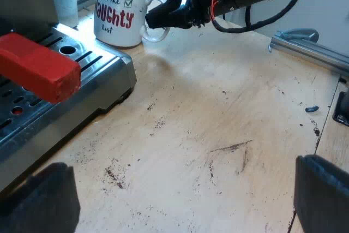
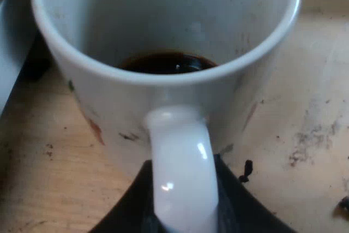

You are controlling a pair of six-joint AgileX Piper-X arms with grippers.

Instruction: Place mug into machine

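The mug (image 1: 117, 9) stands on the wooden table (image 1: 218, 118), just beside the corner of the espresso machine (image 1: 103, 75) and not on its drip tray (image 1: 32, 113). It is white, with "NAUGHTY" printed in red on its side and smaller black lettering around that word. The right gripper (image 1: 163, 16) is at the mug's handle (image 1: 155, 32), reaching in from the side away from the machine. Seen from the right wrist, that gripper (image 2: 182, 214) is clenched on the handle (image 2: 182, 167): one black finger (image 2: 128, 205) presses against each flank of the white loop, with no gap showing on either side. Looking down into the mug (image 2: 163, 31) from there, a shallow pool of dark coffee (image 2: 166, 63) lies at the bottom, and faint brown smears mark the inside wall. The left gripper (image 1: 185, 189) hangs over the bare table near the machine's front, its two fingers spread wide with nothing between them. Scattered coffee grounds (image 1: 114, 175) speckle the wood beneath it. The red end (image 1: 38, 66) of the holder's handle juts out above the slotted steel drip tray. A metal rail (image 1: 311, 50) lies along the table's far edge, well apart from the mug.
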